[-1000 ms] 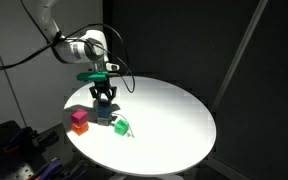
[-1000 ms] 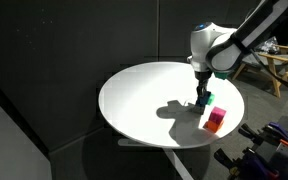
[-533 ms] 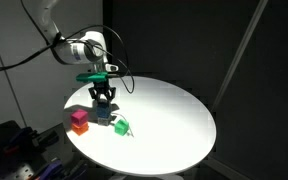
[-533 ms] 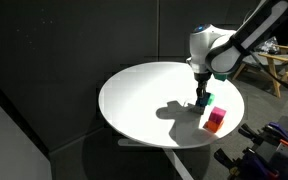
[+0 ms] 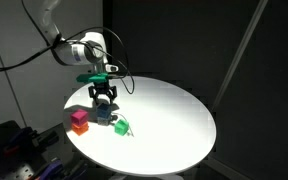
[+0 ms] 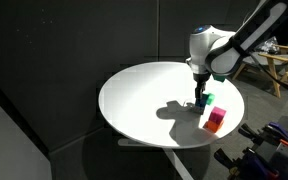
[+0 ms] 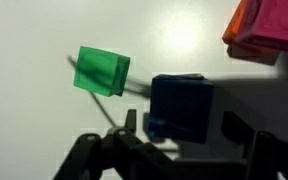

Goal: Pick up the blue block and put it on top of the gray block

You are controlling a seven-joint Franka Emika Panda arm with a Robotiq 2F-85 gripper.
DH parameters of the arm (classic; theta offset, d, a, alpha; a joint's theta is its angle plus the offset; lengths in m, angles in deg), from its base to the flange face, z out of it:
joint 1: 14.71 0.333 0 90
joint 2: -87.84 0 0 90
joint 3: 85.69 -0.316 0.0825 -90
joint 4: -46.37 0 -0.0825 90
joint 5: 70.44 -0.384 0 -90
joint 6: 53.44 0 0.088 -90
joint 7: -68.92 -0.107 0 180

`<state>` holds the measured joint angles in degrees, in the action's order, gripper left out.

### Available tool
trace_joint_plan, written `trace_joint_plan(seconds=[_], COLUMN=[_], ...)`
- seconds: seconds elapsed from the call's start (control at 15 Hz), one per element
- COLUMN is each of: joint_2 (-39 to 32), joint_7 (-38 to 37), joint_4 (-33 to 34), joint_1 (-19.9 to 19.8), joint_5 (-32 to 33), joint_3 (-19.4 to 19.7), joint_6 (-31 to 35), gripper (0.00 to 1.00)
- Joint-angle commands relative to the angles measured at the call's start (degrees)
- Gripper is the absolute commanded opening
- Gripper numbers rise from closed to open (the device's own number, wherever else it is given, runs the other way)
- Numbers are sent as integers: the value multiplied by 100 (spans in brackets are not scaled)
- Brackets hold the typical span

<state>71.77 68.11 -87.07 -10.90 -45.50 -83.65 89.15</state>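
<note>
The blue block (image 7: 179,108) fills the lower middle of the wrist view, a dark cube casting a shadow on the white table. My gripper (image 7: 181,125) straddles it, open, with a gap between each finger and the block's sides. The gray block is hidden in the wrist view. In both exterior views the gripper (image 5: 104,101) (image 6: 201,96) points straight down over a small dark stack (image 5: 103,117), where I cannot tell blue from gray.
A green cube (image 7: 102,71) (image 5: 122,126) lies close beside the blue block. A magenta cube on an orange one (image 5: 79,121) (image 6: 216,120) stands on the other side. All sit near the edge of the round white table (image 5: 169,120).
The fingers stand slightly wider apart around the block than before. The arm and the cubes have not moved.
</note>
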Motion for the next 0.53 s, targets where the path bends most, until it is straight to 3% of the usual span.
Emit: trace_joint_plan(seconds=[0.0, 0.47], joint_2=[-4, 313], joint_7=[-3, -291], joint_4=[27, -124], joint_1=[11, -55], joint_5=[80, -840], joint_3=[38, -107], joint_6=[70, -38], gripper=[100, 100])
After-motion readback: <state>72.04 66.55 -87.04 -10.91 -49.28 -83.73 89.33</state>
